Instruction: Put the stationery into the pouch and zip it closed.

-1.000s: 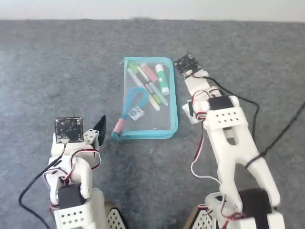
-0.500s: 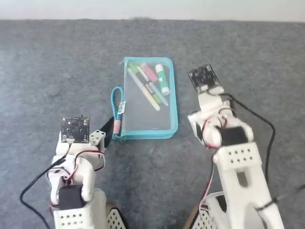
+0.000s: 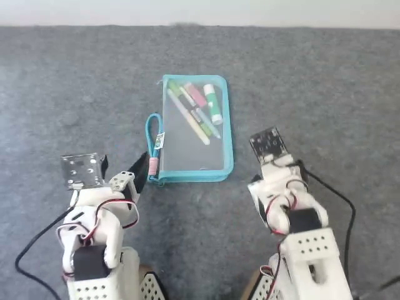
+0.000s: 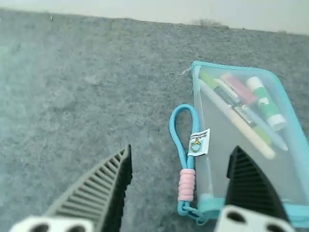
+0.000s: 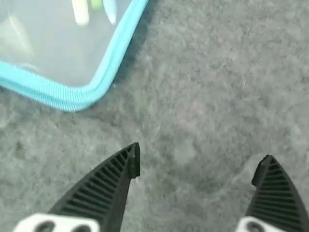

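A: Start close in. What are the grippers doing?

B: The left gripper hangs over the counter, jaws spread wide, nothing between them. It sits at about 8 o'clock from the pouch, just off its near corner. The right gripper is just as wide and just as empty, at about 4 o'clock from the pouch and apart from it.

A: Next out?

B: The strap, a blue loop lying flat on the pouch's 9 o'clock side. A pink sleeve joins it to the near-left corner.

A: And the pouch itself?

B: Flat on the counter, its long side running 6 to 12 o'clock. The pens and a glue stick lie inside, bunched toward the 12 o'clock end.

A: Zipped?

B: The teal zip looks unbroken all round, so I'd judge yes. I can't rule out a small gap at the strap corner.

A: So which step is this?

B: The closing one, and it looks finished. The next move calls for little more than checking that corner. If a gap shows, the left gripper is nearest to take the strap while the right steadies the 3 o'clock edge.
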Controlling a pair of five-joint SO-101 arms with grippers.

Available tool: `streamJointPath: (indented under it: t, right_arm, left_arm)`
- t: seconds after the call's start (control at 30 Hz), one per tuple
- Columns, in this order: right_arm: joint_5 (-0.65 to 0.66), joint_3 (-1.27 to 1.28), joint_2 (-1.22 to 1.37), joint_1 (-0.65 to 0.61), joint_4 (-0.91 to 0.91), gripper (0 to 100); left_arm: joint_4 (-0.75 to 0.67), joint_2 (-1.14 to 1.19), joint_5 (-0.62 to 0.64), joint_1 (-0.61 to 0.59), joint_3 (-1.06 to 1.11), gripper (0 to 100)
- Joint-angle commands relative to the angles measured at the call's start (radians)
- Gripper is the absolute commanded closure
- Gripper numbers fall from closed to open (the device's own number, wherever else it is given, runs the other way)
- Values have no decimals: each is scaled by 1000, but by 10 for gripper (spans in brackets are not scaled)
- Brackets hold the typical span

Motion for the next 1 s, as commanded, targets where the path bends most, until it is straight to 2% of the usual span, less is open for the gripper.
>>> streamJointPath:
  t: [0.0,0.37,0.53,0.77,0.93,0.97]
  right_arm:
    - [-2,52,-130,10,-10,637]
    - [-2,304,-513,28,-8,637]
    - [-2,311,-631,182,133,637]
    - [-2,311,-653,412,461,636]
    - [-3,311,-651,536,469,636]
    - [-3,311,-651,549,469,636]
  left_arm:
    - [-2,-20,12,5,-44,695]
    - [-8,-20,-81,-2,142,695]
    - [-21,-20,-123,0,232,695]
    - [-21,-15,-132,0,232,695]
    - [170,-20,-130,0,231,695]
    - [153,-17,-129,3,231,695]
